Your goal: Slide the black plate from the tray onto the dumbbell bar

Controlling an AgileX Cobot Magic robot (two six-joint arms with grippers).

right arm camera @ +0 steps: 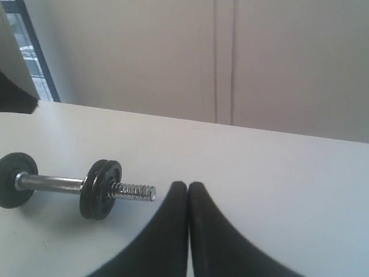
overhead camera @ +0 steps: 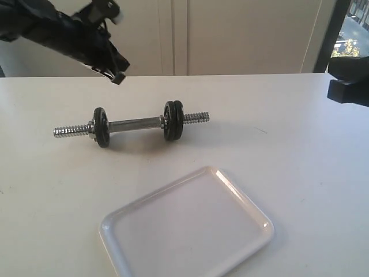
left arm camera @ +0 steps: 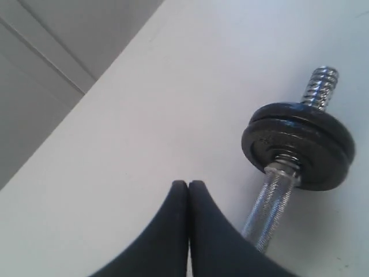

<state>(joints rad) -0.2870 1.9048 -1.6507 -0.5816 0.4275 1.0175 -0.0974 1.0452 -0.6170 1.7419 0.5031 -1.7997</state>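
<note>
The chrome dumbbell bar lies on the white table, threaded at both ends. One black plate sits on its left side and two black plates sit together on its right side. Nothing lies in the white tray in front of the bar. My left gripper hangs shut and holding nothing above the table behind the bar's left end; in its wrist view the left gripper is beside the paired plates. In its own wrist view my right gripper is shut on nothing, off the bar's threaded end.
The right arm shows only as a dark shape at the table's right edge. Pale cabinet doors stand behind the table. A window strip is at the far right.
</note>
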